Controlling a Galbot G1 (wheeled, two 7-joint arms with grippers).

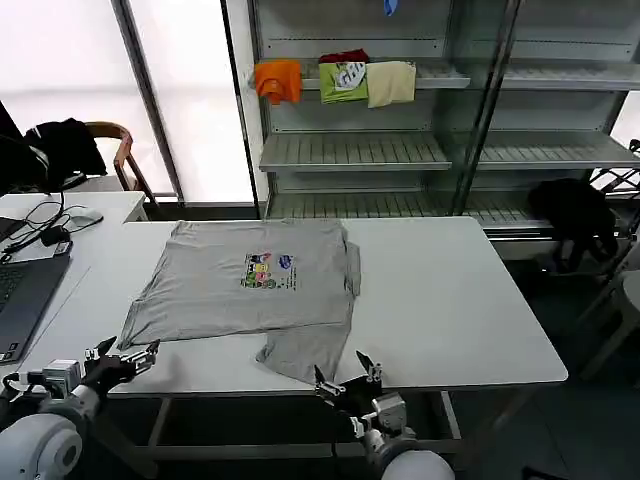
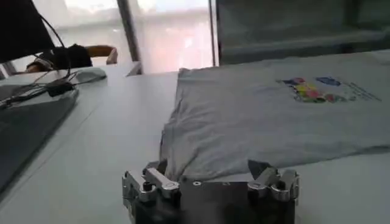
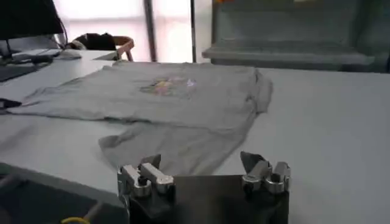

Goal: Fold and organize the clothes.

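The shirt point(image 1: 250, 285) lies flat on the desk point(image 1: 450, 300). The left end effector point(image 1: 122, 357) at 8 o'clock and the right end effector point(image 1: 347, 377) at 6 o'clock are both open and empty.

Soft matt cloth shirt point(image 1: 250, 285) on a smooth white table point(image 1: 450, 300).

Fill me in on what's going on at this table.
A two-armed robot is set up to fold a light grey shirt spread on the white table, chest print facing up. One side is already turned in along its right edge, and a sleeve trails toward the front edge. The left gripper hovers open at the shirt's near-left corner, and the right gripper hovers open by the trailing sleeve. Neither holds any fabric yet.
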